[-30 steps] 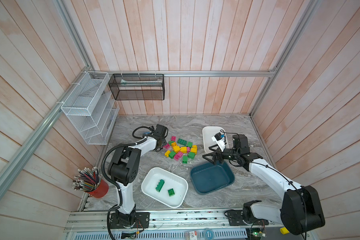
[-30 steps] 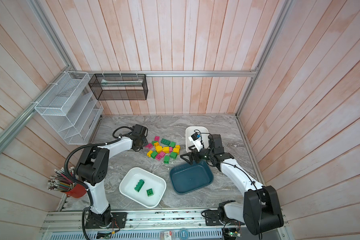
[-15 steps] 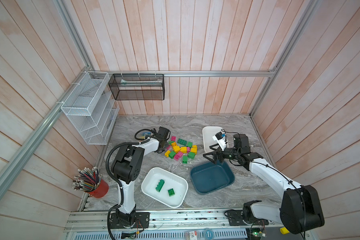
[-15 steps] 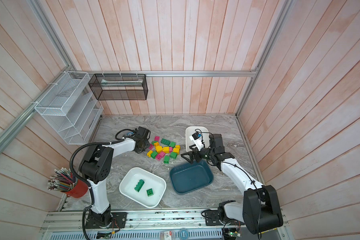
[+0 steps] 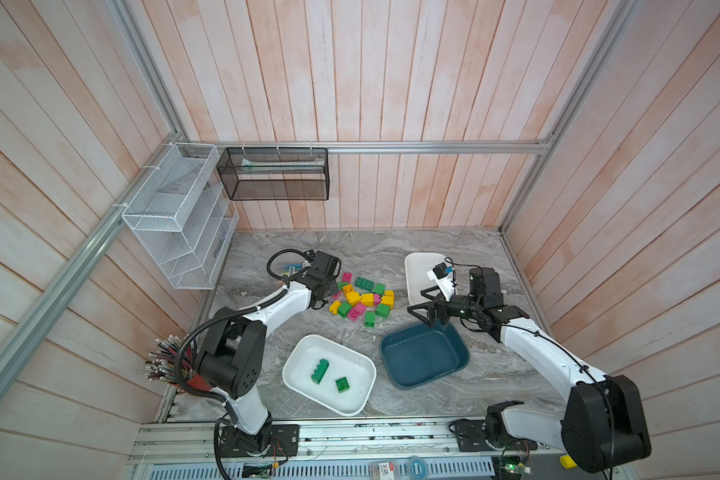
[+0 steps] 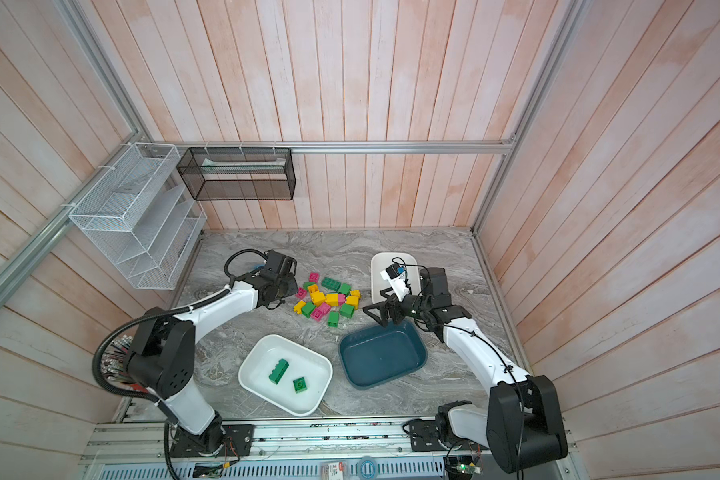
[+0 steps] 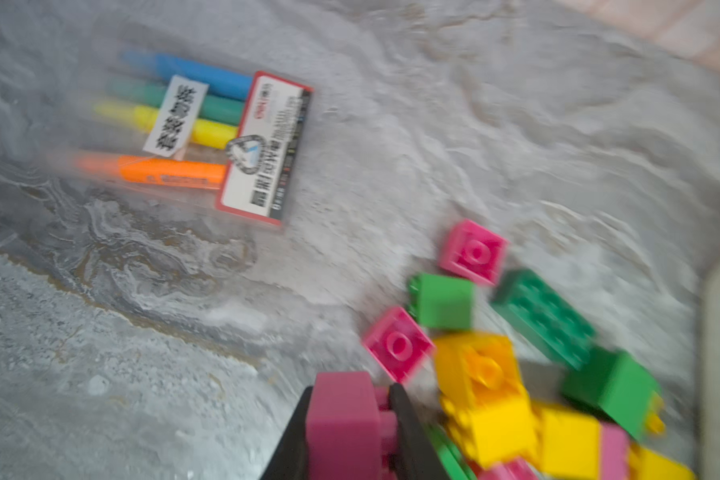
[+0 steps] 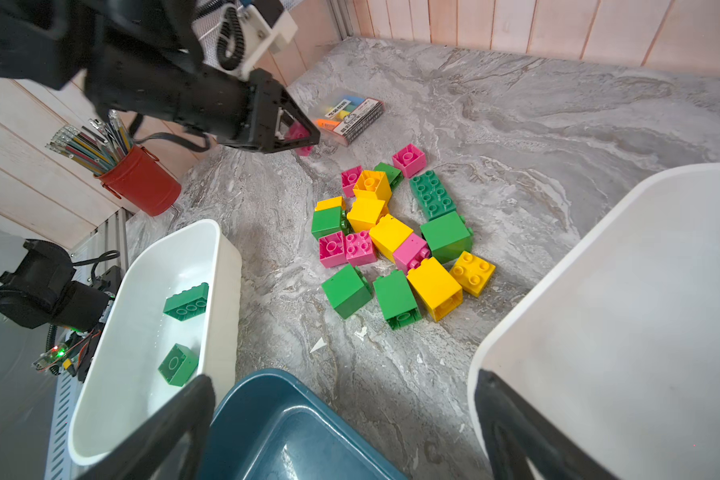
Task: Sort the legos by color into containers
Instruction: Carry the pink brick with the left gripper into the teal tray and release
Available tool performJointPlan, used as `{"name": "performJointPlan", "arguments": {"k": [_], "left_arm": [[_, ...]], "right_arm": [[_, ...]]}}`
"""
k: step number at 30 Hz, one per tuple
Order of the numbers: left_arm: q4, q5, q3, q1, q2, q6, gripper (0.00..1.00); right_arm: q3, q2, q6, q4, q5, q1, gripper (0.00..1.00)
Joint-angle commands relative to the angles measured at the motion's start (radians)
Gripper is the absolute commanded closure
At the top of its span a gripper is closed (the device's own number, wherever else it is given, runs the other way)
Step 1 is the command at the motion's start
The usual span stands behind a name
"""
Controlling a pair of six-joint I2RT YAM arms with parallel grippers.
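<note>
A pile of green, yellow and pink legos [image 5: 362,299] lies mid-table, also in the right wrist view [image 8: 395,237]. At the pile's left edge, my left gripper [image 7: 352,390] [image 5: 329,291] is shut on a pink lego [image 7: 341,424], which shows between its fingers [image 8: 298,133]. My right gripper [image 8: 341,378] [image 5: 422,311] hangs open and empty over the gap between the teal container [image 5: 425,357] and the far white container [image 5: 416,270]. The near white container [image 5: 350,359] holds two green legos [image 5: 320,371].
A flat pack of highlighters [image 7: 208,137] [image 8: 350,114] lies behind the left gripper. A red pencil cup [image 8: 142,183] stands at the table's front left. White [image 5: 179,216] and black [image 5: 273,174] wire baskets hang on the walls.
My left gripper has closed on the pink lego at the pile's left edge. The right arm has stayed where it was, open.
</note>
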Motion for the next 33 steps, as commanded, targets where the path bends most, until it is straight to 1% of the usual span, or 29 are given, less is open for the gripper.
{"name": "performJointPlan", "arguments": {"k": [1, 3, 5, 7, 9, 11, 12, 14, 16, 19, 22, 24, 25, 26, 27, 29, 30, 31, 33], "left_arm": [[-0.038, 0.08, -0.047, -0.104, -0.108, 0.118, 0.79], [-0.037, 0.163, -0.075, -0.177, -0.155, 0.168, 0.79], [-0.013, 0.234, -0.106, -0.271, -0.187, 0.187, 0.79], [0.022, 0.3, -0.122, -0.339, -0.191, 0.199, 0.79], [0.092, 0.385, -0.153, -0.403, -0.184, 0.226, 0.79], [0.135, 0.438, -0.159, -0.46, -0.159, 0.265, 0.81], [0.144, 0.446, -0.155, -0.503, -0.145, 0.285, 0.82], [0.173, 0.455, -0.137, -0.553, -0.104, 0.321, 0.81], [0.2, 0.478, -0.124, -0.578, -0.051, 0.336, 0.82], [0.199, 0.448, -0.085, -0.585, 0.054, 0.35, 0.82], [0.187, 0.382, -0.033, -0.584, 0.129, 0.361, 0.78], [0.188, 0.364, -0.003, -0.584, 0.151, 0.367, 0.71], [0.188, 0.371, 0.012, -0.585, 0.154, 0.368, 0.63], [0.189, 0.377, 0.022, -0.586, 0.148, 0.366, 0.49], [0.188, 0.384, 0.026, -0.585, 0.141, 0.367, 0.39], [0.169, 0.392, 0.034, -0.58, 0.107, 0.384, 0.25], [0.158, 0.395, 0.033, -0.576, 0.086, 0.393, 0.2], [0.146, 0.4, 0.028, -0.566, 0.057, 0.405, 0.17], [0.128, 0.402, 0.015, -0.538, -0.001, 0.425, 0.13]], "right_arm": [[0.026, -0.028, 0.016, -0.04, 0.016, -0.023, 0.02], [0.026, -0.043, 0.024, -0.047, 0.016, -0.033, 0.02], [0.032, -0.055, 0.032, -0.064, 0.023, -0.043, 0.02], [0.038, -0.068, 0.039, -0.08, 0.031, -0.053, 0.02], [0.037, -0.083, 0.045, -0.095, 0.048, -0.067, 0.02], [0.03, -0.106, 0.058, -0.106, 0.064, -0.09, 0.02], [0.024, -0.116, 0.065, -0.107, 0.069, -0.102, 0.02], [0.011, -0.142, 0.075, -0.108, 0.071, -0.124, 0.02], [0.001, -0.164, 0.08, -0.108, 0.078, -0.131, 0.02], [-0.014, -0.188, 0.087, -0.106, 0.083, -0.132, 0.02], [-0.026, -0.204, 0.091, -0.112, 0.079, -0.134, 0.02], [-0.033, -0.212, 0.091, -0.112, 0.083, -0.134, 0.02], [-0.033, -0.215, 0.089, -0.117, 0.081, -0.134, 0.02], [-0.033, -0.218, 0.087, -0.12, 0.079, -0.134, 0.02], [-0.032, -0.22, 0.086, -0.121, 0.08, -0.134, 0.02], [-0.031, -0.227, 0.082, -0.122, 0.078, -0.134, 0.02], [-0.03, -0.226, 0.081, -0.123, 0.077, -0.134, 0.02], [-0.03, -0.228, 0.079, -0.121, 0.074, -0.134, 0.02], [-0.03, -0.223, 0.079, -0.116, 0.062, -0.134, 0.02]]}}
